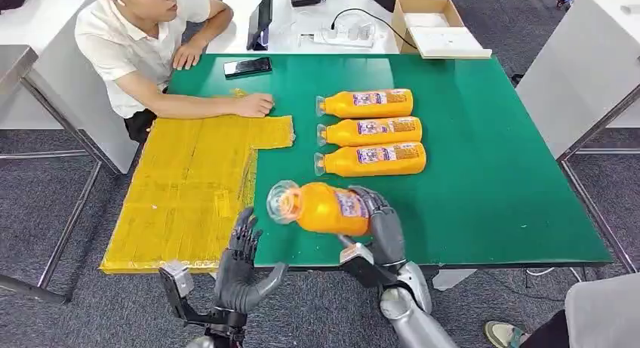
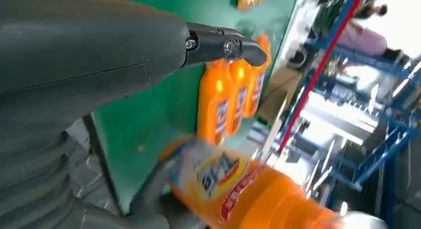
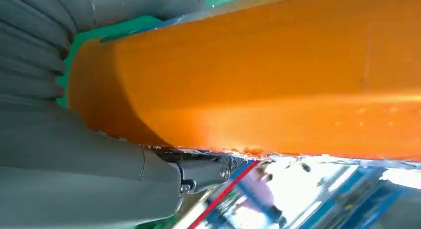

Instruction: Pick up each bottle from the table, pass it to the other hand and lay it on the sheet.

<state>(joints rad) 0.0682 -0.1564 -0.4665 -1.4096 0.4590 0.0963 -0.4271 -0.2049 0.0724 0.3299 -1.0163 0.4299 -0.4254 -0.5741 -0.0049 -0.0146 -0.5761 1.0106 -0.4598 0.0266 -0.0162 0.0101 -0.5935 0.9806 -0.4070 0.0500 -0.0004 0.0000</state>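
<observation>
My right hand [image 1: 381, 226] grips an orange bottle [image 1: 321, 207] lifted over the table's near edge, lying level with its clear cap end toward my left. Close up, the same bottle [image 3: 258, 75] lies against my right hand [image 3: 89, 179], and its label end [image 2: 248, 189] hangs blurred in front of my left hand [image 2: 99, 55]. My left hand [image 1: 240, 265] stands open just below and left of the bottle, fingers spread, apart from it. Three more orange bottles [image 1: 370, 130] lie side by side on the green table [image 1: 483, 137]. The yellow sheet [image 1: 189, 189] lies at the left.
A person sits at the far left with a hand [image 1: 253, 104] resting on the sheet's far corner. A black phone [image 1: 247, 66] lies near the table's far edge. A cardboard box [image 1: 434, 23] and a power strip [image 1: 343, 37] sit on the white table behind.
</observation>
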